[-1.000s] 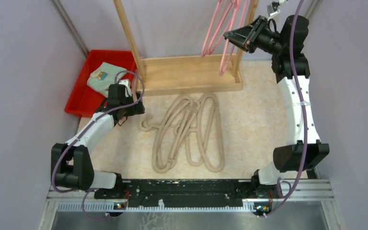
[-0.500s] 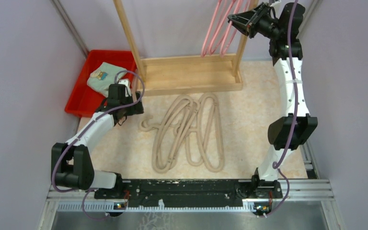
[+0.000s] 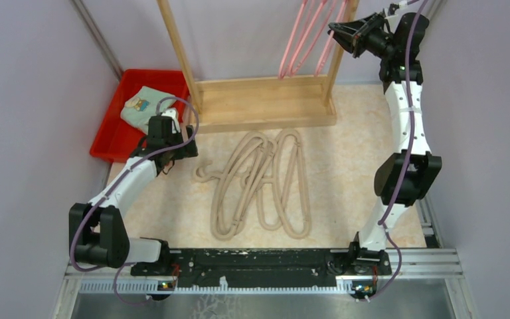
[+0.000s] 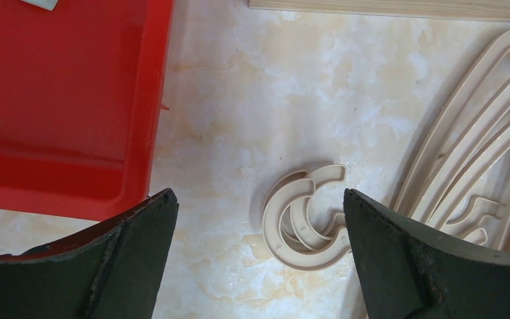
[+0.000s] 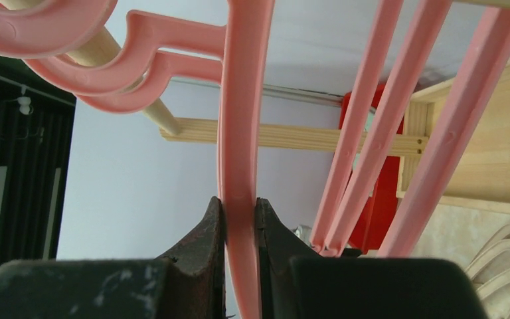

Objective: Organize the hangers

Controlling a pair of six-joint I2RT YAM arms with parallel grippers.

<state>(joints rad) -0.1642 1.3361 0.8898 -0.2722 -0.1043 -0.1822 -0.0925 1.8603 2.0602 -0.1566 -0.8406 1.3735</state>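
Several beige hangers [image 3: 262,186] lie in a pile on the table in front of the wooden rack [image 3: 262,109]. Their stacked hooks [image 4: 305,216] show in the left wrist view, lying between my open left gripper's [image 4: 259,256] fingers and below them. The left gripper [image 3: 172,143] hovers near the pile's left end. Pink hangers [image 3: 305,40] hang on the rack's rail. My right gripper [image 5: 240,216] is shut on the arm of a pink hanger [image 5: 242,119], high at the rack's right post [image 3: 345,30]. Its hook [image 5: 46,26] is over the wooden rail.
A red bin [image 3: 129,109] with a folded cloth [image 3: 143,106] stands at the back left; its rim [image 4: 149,113] is just left of my left gripper. Purple walls close in both sides. The rack's base board [image 3: 265,123] lies behind the pile.
My right arm has sunk a little and moved mostly toward the back, carrying the pink hanger to the rail. The left arm has barely moved.
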